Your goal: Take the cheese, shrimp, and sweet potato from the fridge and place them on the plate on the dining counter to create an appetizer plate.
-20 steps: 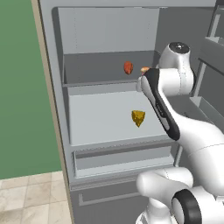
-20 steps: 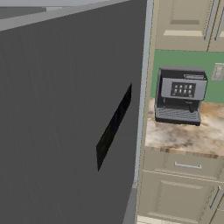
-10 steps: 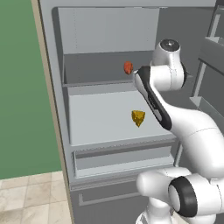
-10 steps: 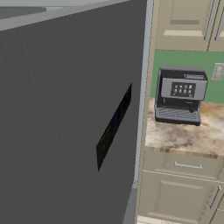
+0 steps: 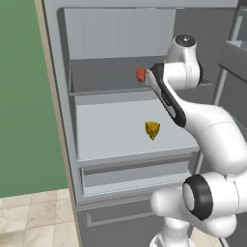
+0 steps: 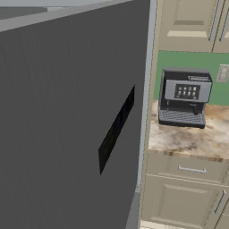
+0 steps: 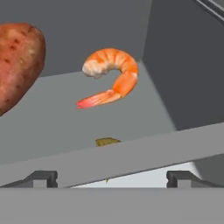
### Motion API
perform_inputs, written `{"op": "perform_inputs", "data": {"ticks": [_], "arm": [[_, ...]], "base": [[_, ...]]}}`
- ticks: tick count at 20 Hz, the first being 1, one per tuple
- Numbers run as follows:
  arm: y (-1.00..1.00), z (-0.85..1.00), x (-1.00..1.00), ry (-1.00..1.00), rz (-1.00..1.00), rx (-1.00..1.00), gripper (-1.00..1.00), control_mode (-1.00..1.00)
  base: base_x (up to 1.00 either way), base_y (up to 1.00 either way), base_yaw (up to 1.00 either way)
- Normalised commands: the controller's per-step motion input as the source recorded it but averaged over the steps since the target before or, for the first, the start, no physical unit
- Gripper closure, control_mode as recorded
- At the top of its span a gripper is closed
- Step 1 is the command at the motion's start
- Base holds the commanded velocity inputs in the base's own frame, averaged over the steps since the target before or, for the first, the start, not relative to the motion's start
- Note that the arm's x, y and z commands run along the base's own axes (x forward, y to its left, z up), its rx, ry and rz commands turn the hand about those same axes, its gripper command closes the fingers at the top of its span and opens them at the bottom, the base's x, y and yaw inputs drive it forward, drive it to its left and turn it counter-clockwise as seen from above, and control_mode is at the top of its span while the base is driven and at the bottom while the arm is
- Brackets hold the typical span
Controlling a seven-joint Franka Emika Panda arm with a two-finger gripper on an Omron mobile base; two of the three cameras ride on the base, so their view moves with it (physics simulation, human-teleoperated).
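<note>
Fridge (image 5: 120, 34) shelf, bare margin beside shrimp (image 7: 111, 74).

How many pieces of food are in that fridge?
3: a sweet potato and a shrimp on the upper shelf, a cheese wedge on the shelf below. The arm may hide more.

The fridge (image 5: 120, 130) is light grey inside, with a tan side panel at the frame's left. The cheese (image 5: 152, 129) is yellow-orange. The sweet potato (image 7: 17, 61) is reddish-brown with darker speckles. The shrimp (image 7: 111, 74) is orange, paler at its head, pink-red at its tail.
</note>
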Motion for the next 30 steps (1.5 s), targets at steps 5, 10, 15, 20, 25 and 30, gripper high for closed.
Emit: {"op": "perform_inputs", "data": {"ticks": [5,10,15,20,25,30], "arm": [[-0.11,0.0,0.42,0.0,-0.04,0.0,-1.0,-1.0],[-0.11,0.0,0.48,-0.02,-0.07,0.0,-1.0,-1.0],[-0.05,-0.01,0.46,-0.04,-0.08,0.0,-1.0,-1.0],[0.0,-0.02,0.39,-0.06,-0.07,0.0,-1.0,-1.0],[0.0,-0.08,0.26,-0.08,-0.05,0.0,-1.0,-1.0],[0.0,-0.25,0.15,-0.07,-0.04,0.0,-1.0,-1.0]], "base": [[0.0,0.0,0.0],[0.0,0.0,0.0],[0.0,0.0,0.0],[0.0,0.0,0.0],[0.0,0.0,0.0],[0.0,0.0,0.0]]}}
